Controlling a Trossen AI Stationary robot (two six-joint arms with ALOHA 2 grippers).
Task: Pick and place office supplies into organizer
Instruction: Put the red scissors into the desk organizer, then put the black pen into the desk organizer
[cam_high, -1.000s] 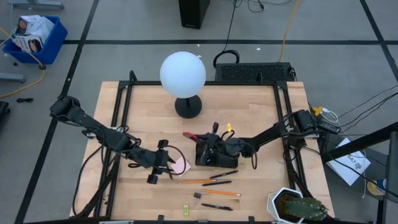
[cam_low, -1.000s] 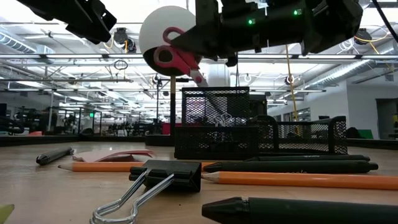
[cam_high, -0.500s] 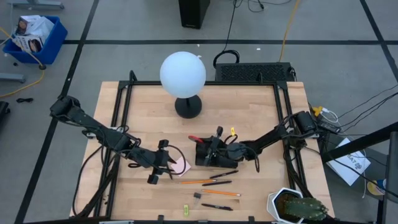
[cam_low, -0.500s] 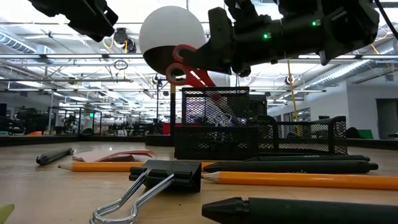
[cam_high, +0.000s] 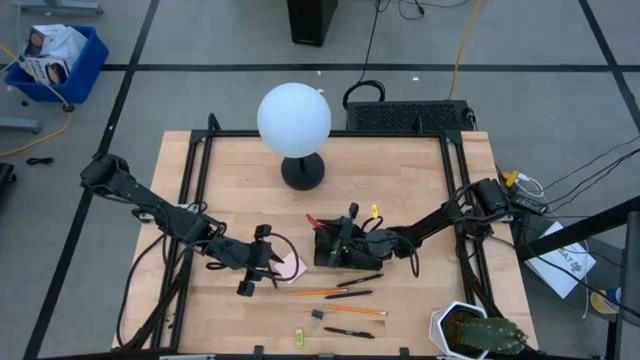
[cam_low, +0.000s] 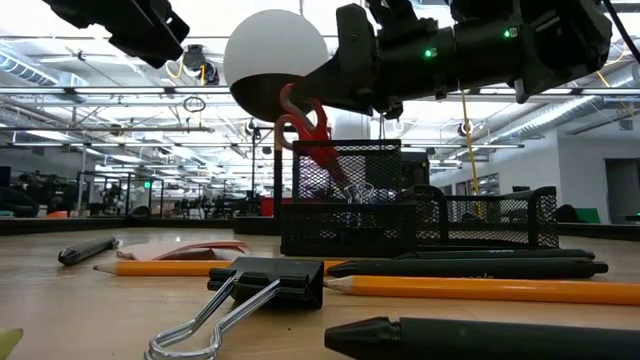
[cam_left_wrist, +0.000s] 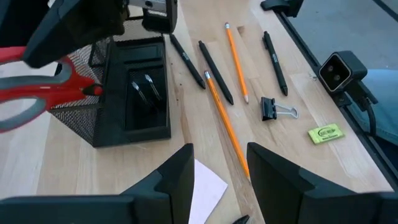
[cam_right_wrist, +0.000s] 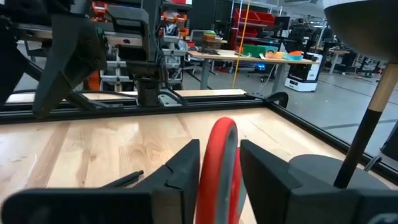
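Observation:
The organizer (cam_high: 335, 250) is a black mesh tray with a taller cup (cam_low: 345, 165) at one end. The red-handled scissors (cam_low: 300, 125) stand blades-down in that cup. They lean on its rim, their handles (cam_high: 312, 220) sticking out above. My right gripper (cam_high: 338, 228) reaches in level from the table's right, open, with a handle loop (cam_right_wrist: 217, 168) between its fingers. My left gripper (cam_high: 272, 262) hovers open above the pink sticky-note pad (cam_high: 292, 267), which lies flat on the table and shows below its fingers (cam_left_wrist: 208, 183). My right gripper has the scissors' upper red handle loop (cam_right_wrist: 219, 143) between its two fingers, which come in level from the table's right. Whether the fingers (cam_right_wrist: 183, 171) touch the loop I cannot tell. The scissors stand tilted with their blades inside the mesh cup.
Near the front edge lie two orange pencils (cam_high: 320, 291), black pens (cam_high: 360, 280), a binder clip (cam_left_wrist: 273, 109) and a yellow-green piece (cam_left_wrist: 324, 132). A white globe lamp (cam_high: 294, 118) on a black base (cam_high: 302, 172) stands at the back. A potted plant (cam_high: 470, 335) sits front right.
My right gripper has come down toward the organizer's cup with the scissors. Their blades have sunk deeper into the cup, and the handles have swung from slanting to nearly upright.

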